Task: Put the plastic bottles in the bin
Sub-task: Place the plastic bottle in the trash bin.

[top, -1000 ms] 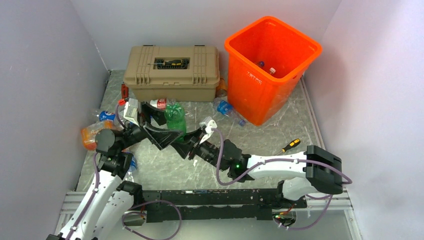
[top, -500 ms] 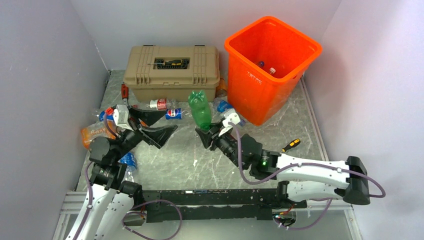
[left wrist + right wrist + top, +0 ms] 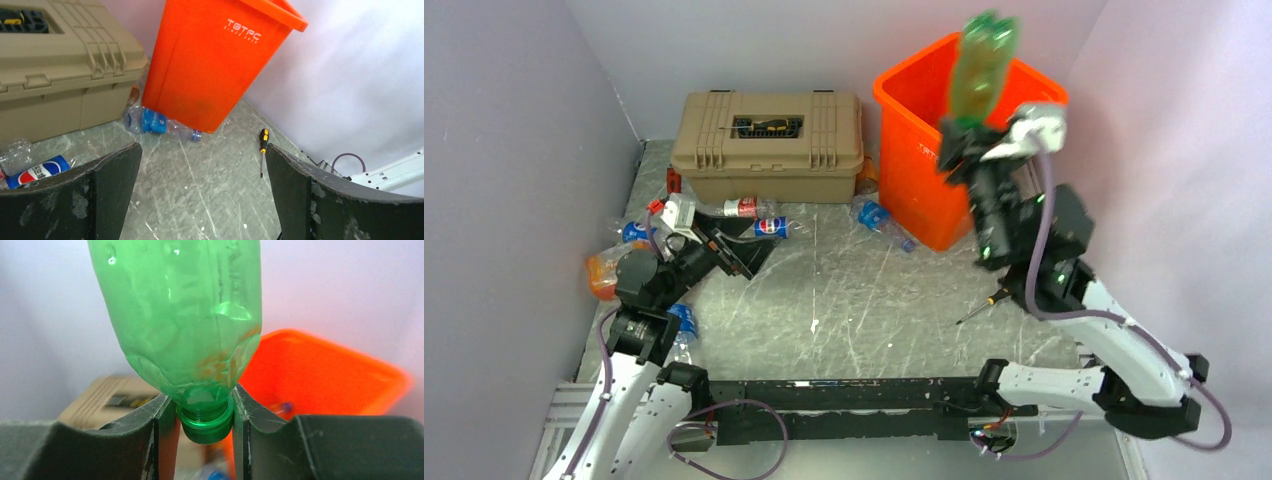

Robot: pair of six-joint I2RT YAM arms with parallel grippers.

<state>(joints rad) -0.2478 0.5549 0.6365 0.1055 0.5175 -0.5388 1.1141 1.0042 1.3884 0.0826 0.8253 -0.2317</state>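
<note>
My right gripper [image 3: 960,130] is shut on the neck of a green plastic bottle [image 3: 980,60], which stands bottom-up over the near rim of the orange bin [image 3: 894,100]. In the right wrist view the fingers clamp the green bottle [image 3: 185,315] just above its cap, with the bin [image 3: 325,375] behind. Two small bottles lie inside the bin. My left gripper [image 3: 727,252] is open and empty, high over the left of the table. A Pepsi bottle [image 3: 771,228], a red-label bottle [image 3: 742,208] and a blue-label bottle [image 3: 879,220] lie by the toolbox and bin.
A tan toolbox [image 3: 769,160] stands at the back left. A yellow-handled screwdriver [image 3: 982,304] lies right of centre. An orange-wrapped bottle [image 3: 602,272] and other crushed ones lie by the left wall. The left wrist view shows the bin [image 3: 220,60] and screwdriver [image 3: 262,150] ahead.
The right arm has carried the green bottle from mid-table up and right to above the bin. The left gripper has stayed open and barely moved.
</note>
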